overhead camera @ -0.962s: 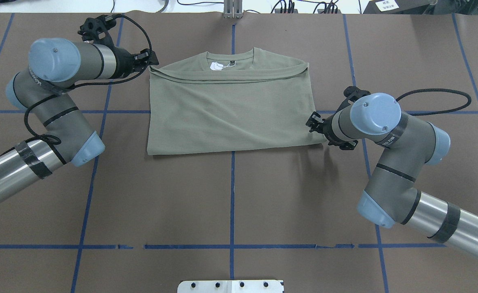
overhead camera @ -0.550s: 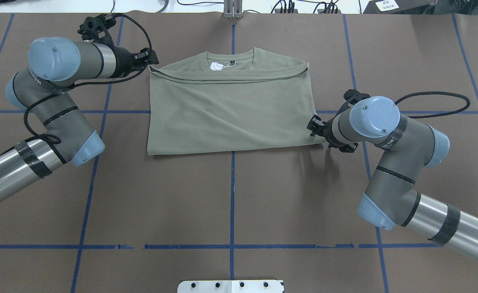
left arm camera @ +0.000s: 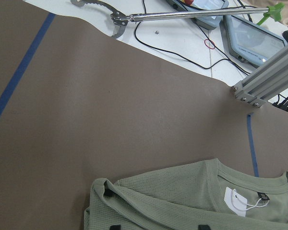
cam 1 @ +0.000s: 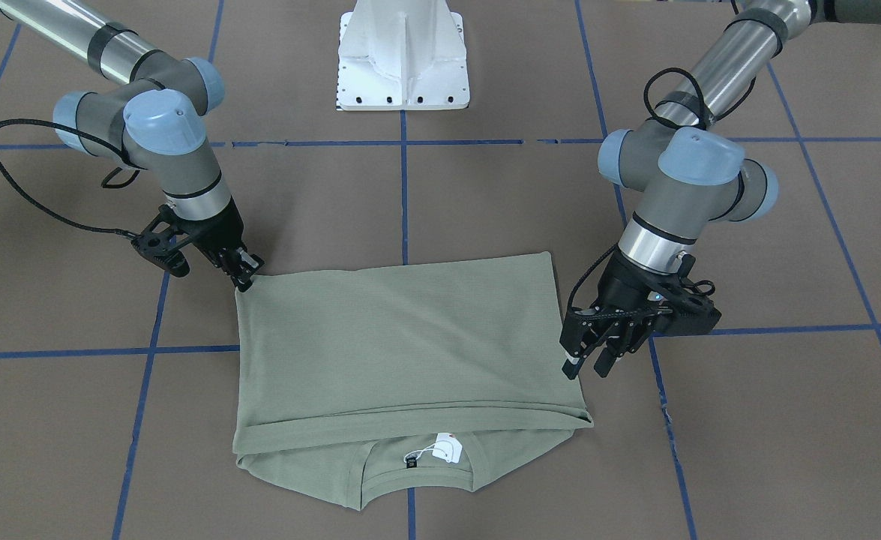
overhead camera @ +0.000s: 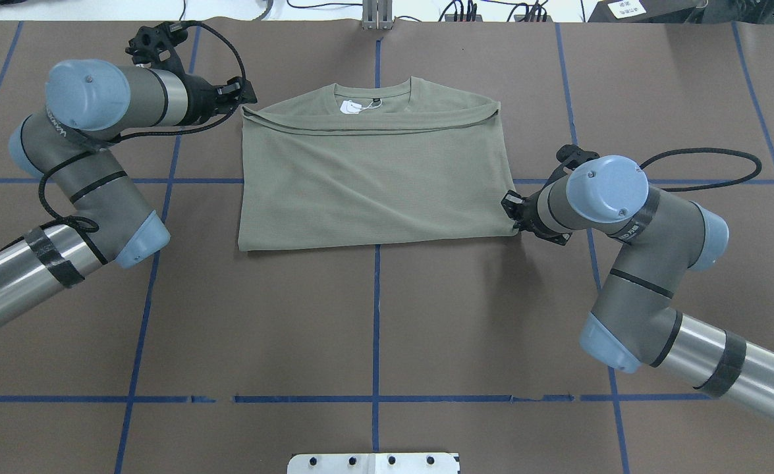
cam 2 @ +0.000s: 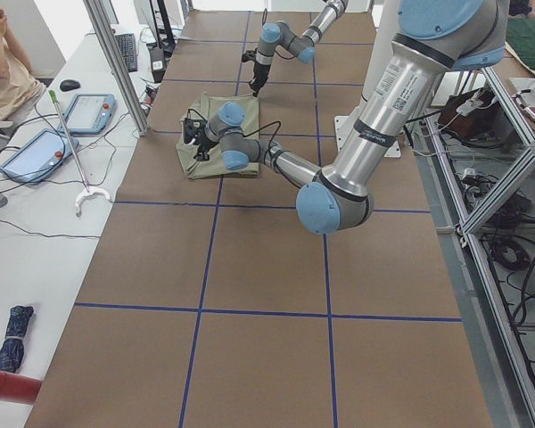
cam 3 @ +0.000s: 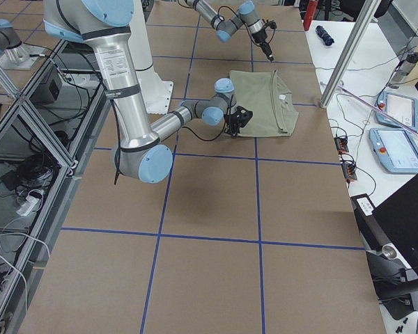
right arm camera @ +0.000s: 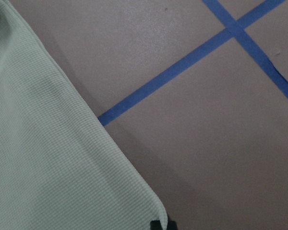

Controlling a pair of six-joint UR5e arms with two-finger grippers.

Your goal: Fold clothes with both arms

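The pale sage-green shirt [overhead camera: 373,178] lies folded into a flat rectangle at the middle of the table. Its neck and white tag [overhead camera: 349,106] are at the far edge. My left gripper [overhead camera: 247,99] is open at the shirt's far left corner. In the front view it [cam 1: 586,367] hovers well above the cloth edge. In the left wrist view its tips [left arm camera: 158,227] are wide apart over the shirt [left arm camera: 182,191]. My right gripper [cam 1: 245,281] is down at the near right corner. In the right wrist view its tips [right arm camera: 163,224] are pinched together on the shirt's [right arm camera: 38,143] corner.
The brown table carries blue tape lines [overhead camera: 377,316]. The white pedestal base [cam 1: 403,56] stands at the robot's side. An aluminium post [overhead camera: 377,16] stands at the far edge. Beyond it lie tablets and a grabber tool [left arm camera: 182,14]. A black cable [overhead camera: 703,164] loops beside the right arm.
My right gripper has moved toward the near right corner of the shirt, lowered onto it and closed. The left arm and the shirt have hardly moved.
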